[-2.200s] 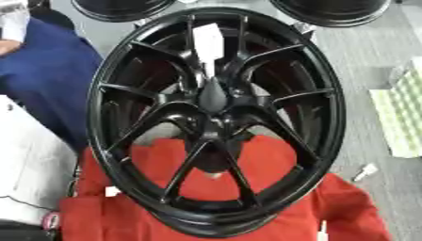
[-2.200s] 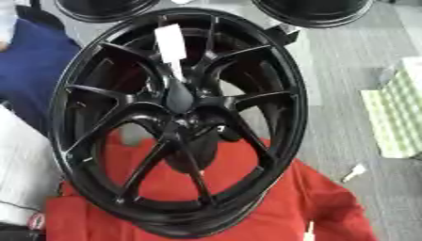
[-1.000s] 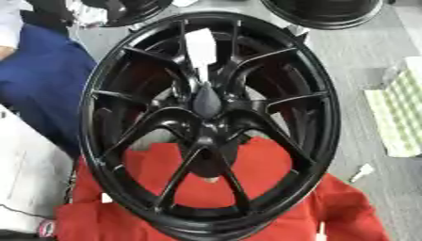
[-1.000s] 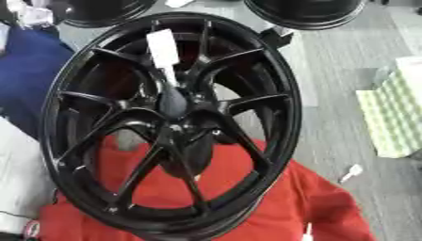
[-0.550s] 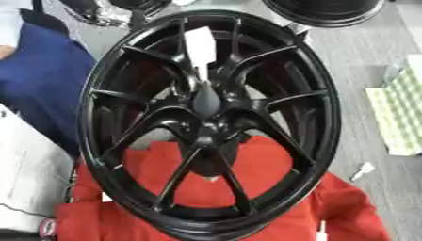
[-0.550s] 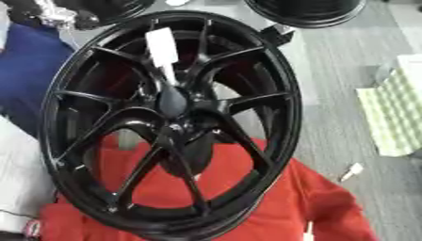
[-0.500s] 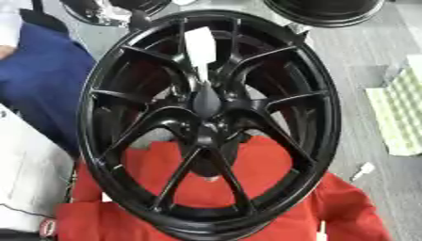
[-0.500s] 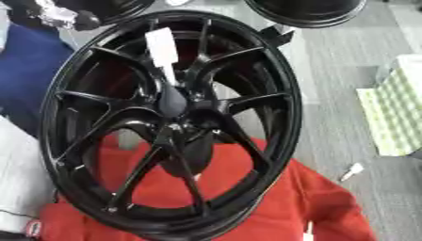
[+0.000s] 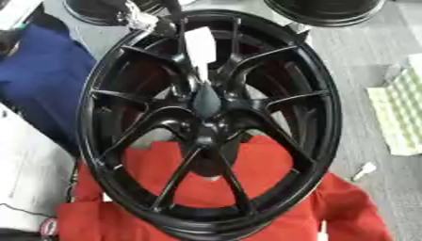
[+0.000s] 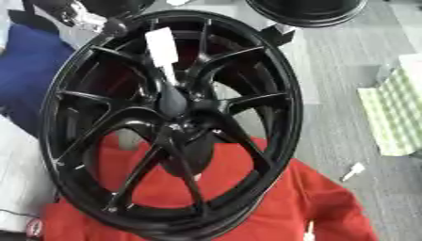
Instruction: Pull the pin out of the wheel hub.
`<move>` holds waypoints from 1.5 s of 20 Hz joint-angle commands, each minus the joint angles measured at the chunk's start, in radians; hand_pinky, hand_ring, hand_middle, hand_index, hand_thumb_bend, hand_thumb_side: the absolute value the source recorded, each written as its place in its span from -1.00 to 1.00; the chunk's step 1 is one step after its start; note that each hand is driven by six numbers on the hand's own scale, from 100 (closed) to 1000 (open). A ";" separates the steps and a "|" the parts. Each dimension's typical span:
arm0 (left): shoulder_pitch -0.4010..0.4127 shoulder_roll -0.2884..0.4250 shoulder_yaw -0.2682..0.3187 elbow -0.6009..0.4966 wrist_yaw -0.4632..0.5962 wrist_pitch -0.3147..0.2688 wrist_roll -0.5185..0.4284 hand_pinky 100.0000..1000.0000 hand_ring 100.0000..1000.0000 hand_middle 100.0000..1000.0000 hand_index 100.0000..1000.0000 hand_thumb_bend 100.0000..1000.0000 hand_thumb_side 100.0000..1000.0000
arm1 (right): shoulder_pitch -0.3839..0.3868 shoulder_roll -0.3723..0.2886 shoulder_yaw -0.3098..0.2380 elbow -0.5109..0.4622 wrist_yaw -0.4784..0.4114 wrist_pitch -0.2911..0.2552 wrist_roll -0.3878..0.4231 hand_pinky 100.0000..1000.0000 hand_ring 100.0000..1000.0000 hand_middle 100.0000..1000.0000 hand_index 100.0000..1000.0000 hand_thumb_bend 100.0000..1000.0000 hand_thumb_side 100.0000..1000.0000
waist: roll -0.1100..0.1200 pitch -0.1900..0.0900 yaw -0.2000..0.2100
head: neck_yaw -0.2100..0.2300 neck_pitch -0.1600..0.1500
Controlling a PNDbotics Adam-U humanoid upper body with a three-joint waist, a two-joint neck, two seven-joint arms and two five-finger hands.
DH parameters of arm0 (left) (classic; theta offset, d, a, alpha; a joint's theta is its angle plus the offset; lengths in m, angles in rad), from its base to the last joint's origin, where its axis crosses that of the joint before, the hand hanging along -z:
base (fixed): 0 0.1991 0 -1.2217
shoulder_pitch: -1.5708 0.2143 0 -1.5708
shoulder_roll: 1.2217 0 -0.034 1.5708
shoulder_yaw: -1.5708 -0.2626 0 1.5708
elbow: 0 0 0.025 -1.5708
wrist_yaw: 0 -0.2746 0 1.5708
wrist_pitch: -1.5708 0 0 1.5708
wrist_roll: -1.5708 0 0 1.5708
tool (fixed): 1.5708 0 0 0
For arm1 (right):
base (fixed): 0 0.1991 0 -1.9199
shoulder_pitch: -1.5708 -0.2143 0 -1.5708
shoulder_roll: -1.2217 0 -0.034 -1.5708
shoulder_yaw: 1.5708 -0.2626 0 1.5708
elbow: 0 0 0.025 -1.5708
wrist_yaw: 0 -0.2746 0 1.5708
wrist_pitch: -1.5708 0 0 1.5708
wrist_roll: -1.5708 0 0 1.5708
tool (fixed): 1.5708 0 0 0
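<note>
Left eye view: black wheel (image 9: 206, 127) lies flat over a red cloth (image 9: 272, 188), hub (image 9: 206, 127) at centre of frame. The pin (image 9: 206, 99) reads as the dark tapered piece sticking out of the hub, long axis roughly along the view's vertical, tip toward the top edge. A white tag (image 9: 200, 47) sits just above it, at its tip. Left hand (image 9: 152, 19) comes in at the upper left, over the wheel's far rim; only a silver joint and dark fingers show, can't tell whether they are straight or curled. Pin lies below and slightly right of that hand, well apart, nothing touching it.

Right eye view: same layout, shifted. Left hand (image 10: 91, 21) is at the top left by the rim, fingers again unreadable. Pin (image 10: 171, 101) is still seated in the hub, down-frame from the hand. Right hand shows in neither view, so the left is the nearer one. My read: the reach has to run down the spoke line toward the pin's free end, then pull along its axis.
</note>
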 commanded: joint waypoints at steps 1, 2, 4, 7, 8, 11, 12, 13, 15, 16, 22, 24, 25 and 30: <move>-0.030 -0.001 -0.002 0.011 -0.019 0.000 -0.014 0.82 0.78 0.58 0.79 -0.37 0.89 | -0.017 -0.023 -0.006 -0.016 0.000 0.135 -0.144 0.36 0.02 -0.10 0.23 -1.00 -0.69 | -0.002 -0.015 -0.003 | -0.007 -0.032; -0.031 -0.005 -0.002 0.014 -0.026 0.007 -0.014 0.83 0.79 0.58 0.80 -0.36 0.90 | -0.019 -0.022 -0.005 -0.016 0.000 0.134 -0.144 0.36 0.02 -0.10 0.22 -1.00 -0.68 | -0.002 -0.015 -0.003 | -0.008 -0.035; -0.033 -0.008 0.001 0.011 -0.037 0.020 -0.014 0.84 0.80 0.59 0.80 -0.34 0.87 | -0.020 -0.019 -0.006 -0.016 0.001 0.133 -0.144 0.36 0.02 -0.10 0.22 -1.00 -0.68 | -0.001 -0.014 -0.003 | -0.007 -0.037; -0.034 -0.007 0.002 -0.002 -0.050 0.037 -0.014 0.84 0.82 0.59 0.82 -0.31 0.87 | -0.018 -0.015 -0.011 -0.016 0.000 0.131 -0.144 0.36 0.01 -0.11 0.22 -1.00 -0.66 | 0.001 -0.012 -0.002 | -0.005 -0.029; -0.034 -0.007 0.001 -0.008 -0.057 0.043 -0.014 0.85 0.83 0.60 0.84 -0.28 0.83 | -0.017 -0.014 -0.012 -0.016 -0.001 0.131 -0.144 0.36 0.01 -0.11 0.22 -1.00 -0.66 | 0.001 -0.012 -0.002 | -0.004 -0.025; -0.036 -0.008 -0.001 -0.017 -0.094 0.064 -0.014 0.85 0.83 0.59 0.86 -0.21 0.80 | -0.018 -0.011 -0.013 -0.016 -0.001 0.127 -0.144 0.36 0.01 -0.11 0.22 -1.00 -0.66 | 0.002 -0.011 -0.002 | 0.002 -0.014; -0.036 -0.009 -0.002 -0.019 -0.107 0.071 -0.014 0.84 0.83 0.59 0.86 -0.19 0.79 | -0.017 -0.010 -0.014 -0.016 -0.001 0.126 -0.144 0.36 0.01 -0.11 0.22 -1.00 -0.65 | 0.003 -0.010 -0.002 | 0.004 -0.011; -0.037 -0.011 -0.003 -0.021 -0.119 0.078 -0.013 0.84 0.83 0.59 0.86 -0.16 0.78 | -0.017 -0.009 -0.015 -0.016 -0.002 0.126 -0.144 0.36 0.00 -0.12 0.22 -1.00 -0.65 | 0.003 -0.010 -0.002 | 0.006 -0.007; -0.039 -0.014 -0.006 -0.024 -0.143 0.091 -0.008 0.84 0.83 0.60 0.87 -0.14 0.78 | -0.017 -0.007 -0.017 -0.016 -0.003 0.124 -0.144 0.36 0.00 -0.12 0.22 -1.00 -0.65 | 0.003 -0.009 -0.001 | 0.009 -0.002; -0.040 -0.015 -0.009 -0.026 -0.153 0.097 -0.004 0.84 0.83 0.60 0.87 -0.13 0.78 | -0.018 -0.006 -0.017 -0.016 -0.003 0.122 -0.144 0.35 0.00 -0.12 0.22 -1.00 -0.64 | 0.004 -0.008 -0.001 | 0.010 -0.001; -0.044 -0.028 -0.027 -0.025 -0.189 0.122 0.012 0.84 0.84 0.60 0.88 -0.13 0.88 | -0.017 -0.002 -0.019 -0.016 -0.006 0.119 -0.144 0.35 0.00 -0.12 0.21 -1.00 -0.64 | 0.004 -0.005 0.002 | 0.015 0.007; -0.046 -0.030 -0.033 -0.026 -0.190 0.124 0.006 0.84 0.84 0.60 0.86 -0.15 0.97 | -0.016 -0.001 -0.020 -0.016 -0.007 0.118 -0.144 0.35 0.00 -0.12 0.21 -1.00 -0.63 | 0.004 -0.004 0.003 | 0.017 0.010; -0.047 -0.031 -0.035 -0.027 -0.190 0.124 0.003 0.83 0.84 0.60 0.85 -0.16 1.00 | -0.016 0.000 -0.021 -0.016 -0.007 0.117 -0.144 0.35 0.00 -0.12 0.21 -1.00 -0.63 | 0.004 -0.004 0.004 | 0.018 0.011; -0.053 -0.037 -0.037 -0.019 -0.197 0.128 -0.003 0.84 0.84 0.60 0.82 -0.20 1.00 | -0.017 0.004 -0.024 -0.016 -0.008 0.113 -0.144 0.35 0.00 -0.12 0.21 -1.00 -0.62 | 0.004 -0.002 0.006 | 0.024 0.015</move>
